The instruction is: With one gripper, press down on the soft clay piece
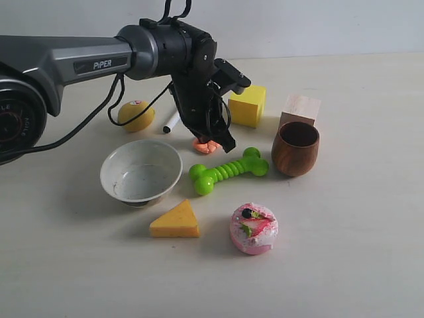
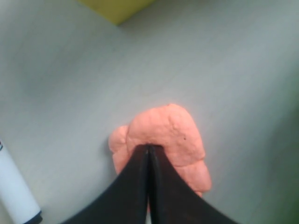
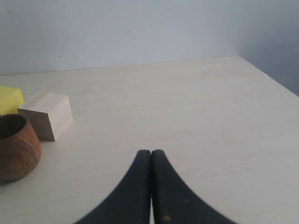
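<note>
Clay (image 1: 207, 146), a small salmon-orange lump with a wrinkled surface, lies on the bench (image 1: 358, 232) near the middle of the spread. It is between a white marker (image 1: 171, 122) and a yellow cube (image 1: 247, 105), and just behind a green bone toy (image 1: 228, 170). The left gripper (image 2: 148, 147), at the end of a dark grey arm, stands directly over it. Its two black fingers are clenched tight together with nothing between them. In the left wrist view their joined tip meets the top of the clay, near the middle of the lump. In the exterior view the gripper hides part of the clay.

The right gripper (image 3: 151, 152) is also clenched, finger against finger, holding nothing. It is over a bare stretch of bench, with a wooden cup (image 1: 295, 148), a pale wooden block (image 1: 299, 109) and the yellow cube off to one side of it.

A lemon (image 1: 136, 114) sits beyond the marker, well apart from the clay. A white bowl (image 1: 141, 172) stands nearer the camera, to the left of the bone toy. In front of the bowl lies an orange cheese wedge (image 1: 175, 220), and beside that is a pink round cake (image 1: 254, 228) with toppings. The wooden cup stands upright just right of the bone toy, with the wooden block close behind it.
</note>
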Robot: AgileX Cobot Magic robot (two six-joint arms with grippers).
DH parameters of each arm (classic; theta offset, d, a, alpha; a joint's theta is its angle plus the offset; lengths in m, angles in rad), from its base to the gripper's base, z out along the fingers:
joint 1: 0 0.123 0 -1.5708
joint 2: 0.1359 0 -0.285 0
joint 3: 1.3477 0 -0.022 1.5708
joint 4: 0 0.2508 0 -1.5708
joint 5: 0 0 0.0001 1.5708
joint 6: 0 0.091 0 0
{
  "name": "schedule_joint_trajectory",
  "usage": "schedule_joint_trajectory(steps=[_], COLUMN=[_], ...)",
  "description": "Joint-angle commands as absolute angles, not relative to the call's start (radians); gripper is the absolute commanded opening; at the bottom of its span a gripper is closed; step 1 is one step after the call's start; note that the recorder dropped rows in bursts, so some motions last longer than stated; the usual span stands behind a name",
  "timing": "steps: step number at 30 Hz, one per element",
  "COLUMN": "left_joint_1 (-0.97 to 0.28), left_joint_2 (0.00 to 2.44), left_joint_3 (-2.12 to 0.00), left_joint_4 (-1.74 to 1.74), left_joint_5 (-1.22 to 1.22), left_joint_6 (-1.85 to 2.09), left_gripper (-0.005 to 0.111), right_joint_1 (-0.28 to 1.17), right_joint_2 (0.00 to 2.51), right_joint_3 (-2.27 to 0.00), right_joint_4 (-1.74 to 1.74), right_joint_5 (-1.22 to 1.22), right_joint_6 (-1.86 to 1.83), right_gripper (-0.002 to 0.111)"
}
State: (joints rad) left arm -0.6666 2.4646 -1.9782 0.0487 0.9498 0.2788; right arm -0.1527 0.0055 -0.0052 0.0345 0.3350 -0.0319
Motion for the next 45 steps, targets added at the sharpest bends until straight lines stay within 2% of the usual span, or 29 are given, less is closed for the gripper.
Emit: schedule_joint_trajectory(steps=[1, 45], left_joint_1=[-0.669, -0.669], left_joint_2=[2.499, 2.357], left_joint_3=[-1.942, -1.942], left_joint_4=[0.000, 0.073], left_joint_5=[0.992, 0.909], left_joint_6=[0.278, 0.193], left_gripper=[0.000, 0.000], right_joint_1=[-0.151, -0.151], right_joint_2=[0.000, 0.000], right_joint_3=[0.000, 0.000], right_joint_4=[0.038, 0.038], right_joint_5=[0.326, 0.328], right_joint_6=[-0.033, -0.033], right_gripper=[0.000, 0.000])
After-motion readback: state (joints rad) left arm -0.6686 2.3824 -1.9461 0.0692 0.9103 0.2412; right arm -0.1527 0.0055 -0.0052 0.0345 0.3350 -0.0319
